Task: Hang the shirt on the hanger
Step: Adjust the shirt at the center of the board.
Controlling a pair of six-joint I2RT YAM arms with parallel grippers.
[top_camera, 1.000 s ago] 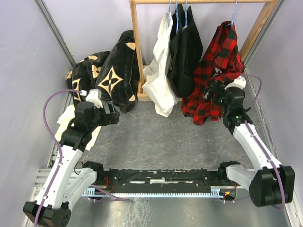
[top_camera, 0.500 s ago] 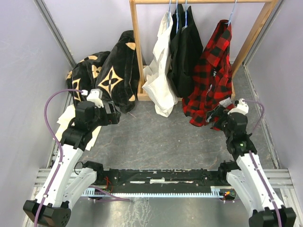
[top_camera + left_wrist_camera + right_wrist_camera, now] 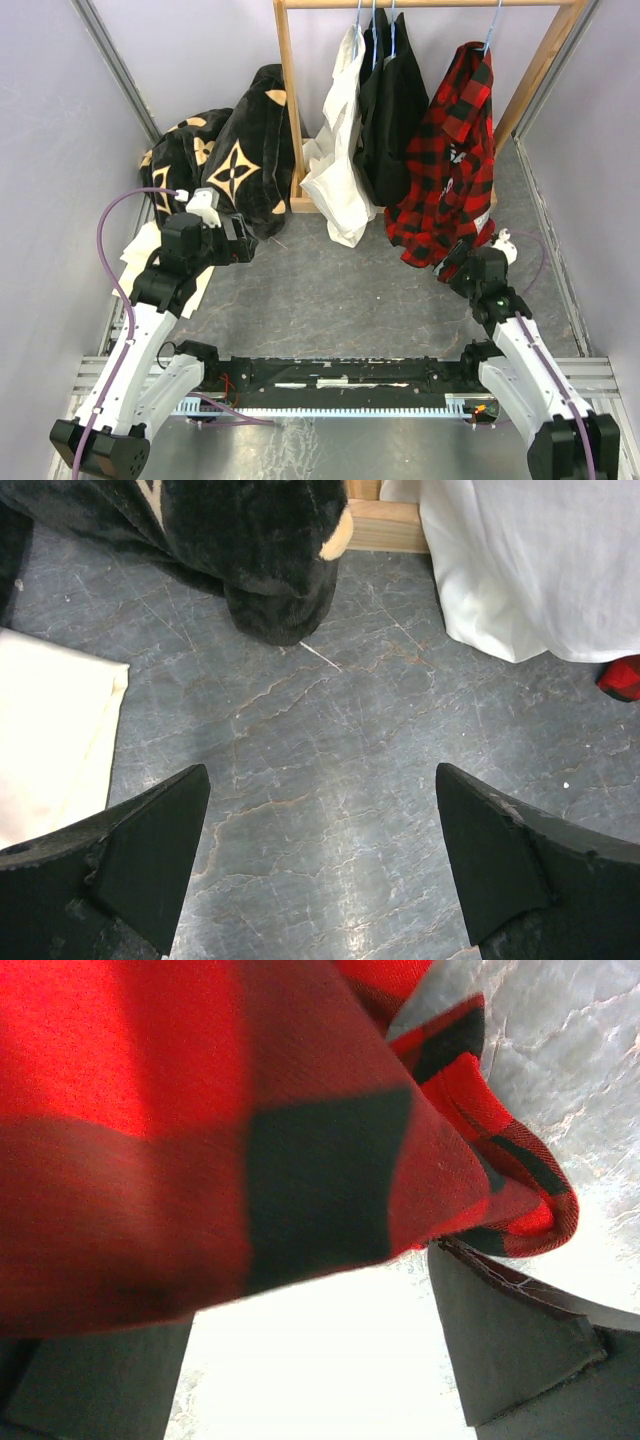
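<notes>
The red-and-black plaid flannel shirt point(image 3: 455, 160) hangs on the thin light-blue wire hanger point(image 3: 491, 30) at the pale wooden rail's point(image 3: 420, 3) right end. The right gripper point(image 3: 452, 262) gapes at its hem, and the left gripper point(image 3: 320, 770) gapes over grey floor.

Nothing legible in any view. The shirt point(image 3: 450, 195), right of centre in the top view, has a scrap of white print point(image 3: 457, 155) mid-front, too small and creased to read.

Bare table point(image 3: 340, 290) lies open between the arms, with free room ahead of the left gripper point(image 3: 320, 870). The hem of the shirt point(image 3: 450, 180) hangs close over the right gripper point(image 3: 310, 1360). Black fabric point(image 3: 235, 160), rail post point(image 3: 290, 110) and white shirt point(image 3: 335, 170) wall off the far side.
</notes>
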